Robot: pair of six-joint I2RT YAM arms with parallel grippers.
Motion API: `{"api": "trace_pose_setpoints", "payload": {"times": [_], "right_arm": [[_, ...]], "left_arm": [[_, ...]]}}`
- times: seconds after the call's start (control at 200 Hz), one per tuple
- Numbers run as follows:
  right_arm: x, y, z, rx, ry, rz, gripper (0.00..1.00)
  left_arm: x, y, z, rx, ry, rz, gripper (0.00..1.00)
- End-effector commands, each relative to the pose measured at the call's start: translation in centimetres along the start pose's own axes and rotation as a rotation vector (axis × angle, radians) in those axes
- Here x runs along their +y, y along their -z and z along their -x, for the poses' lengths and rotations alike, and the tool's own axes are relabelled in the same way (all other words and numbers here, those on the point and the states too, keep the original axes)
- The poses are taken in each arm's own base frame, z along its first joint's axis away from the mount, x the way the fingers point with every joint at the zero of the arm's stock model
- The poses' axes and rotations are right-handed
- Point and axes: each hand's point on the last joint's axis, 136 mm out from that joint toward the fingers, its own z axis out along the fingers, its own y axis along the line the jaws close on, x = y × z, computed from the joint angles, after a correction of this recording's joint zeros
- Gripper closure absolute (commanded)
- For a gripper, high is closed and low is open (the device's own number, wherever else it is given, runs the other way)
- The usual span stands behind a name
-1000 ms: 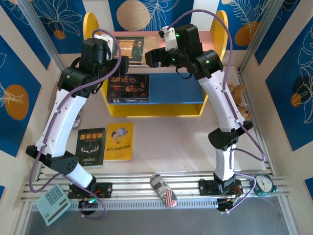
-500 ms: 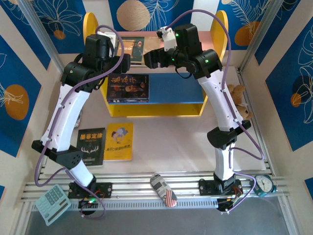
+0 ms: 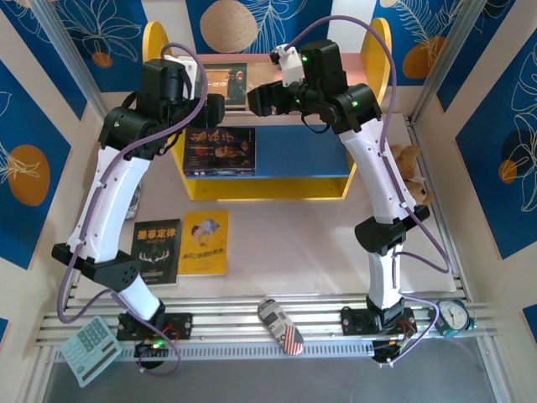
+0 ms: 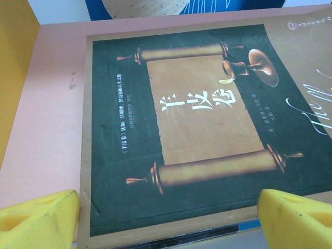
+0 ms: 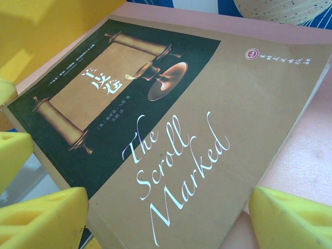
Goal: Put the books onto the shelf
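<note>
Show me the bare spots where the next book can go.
Blue lower board: bare from the dark book to the right yellow panel. Pink top board: a bare strip left of the brown book. The left gripper and right gripper crowd that book.

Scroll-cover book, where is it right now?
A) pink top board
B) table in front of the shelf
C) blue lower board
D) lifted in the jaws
A: the scroll-cover book lies flat on the pink top board, with pink surface showing past its edges in both wrist views.
</note>
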Motion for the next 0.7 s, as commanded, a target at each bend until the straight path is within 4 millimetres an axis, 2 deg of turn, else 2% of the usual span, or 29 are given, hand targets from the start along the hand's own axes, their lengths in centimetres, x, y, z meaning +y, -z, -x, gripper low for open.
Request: {"api": "trace_pose_setpoints", "payload": {"times": [0.0,0.33,0.605,0.695], "right_arm": [[2.0,-0.6,0.2,-0.003,0.015,0.098,0.19],[2.8,-1.3,0.4,-0.011,-0.014,0.142,0.19],[3.3,-1.8,0.4,-0.013,-0.036,0.155,0.19],[3.7,-2.0,0.5,-0.016,-0.034,0.172,0.19]], "left_arm": [[-1.0,1.5,-0.3,0.008,0.018,-0.065,0.13],[0.8,1.9,0.0,-0.015,-0.009,0.025,0.13],[2.2,4.3,2.8,-0.120,-0.019,0.084,0.12],[2.2,4.8,3.1,-0.133,-0.020,0.081,0.12]]}}
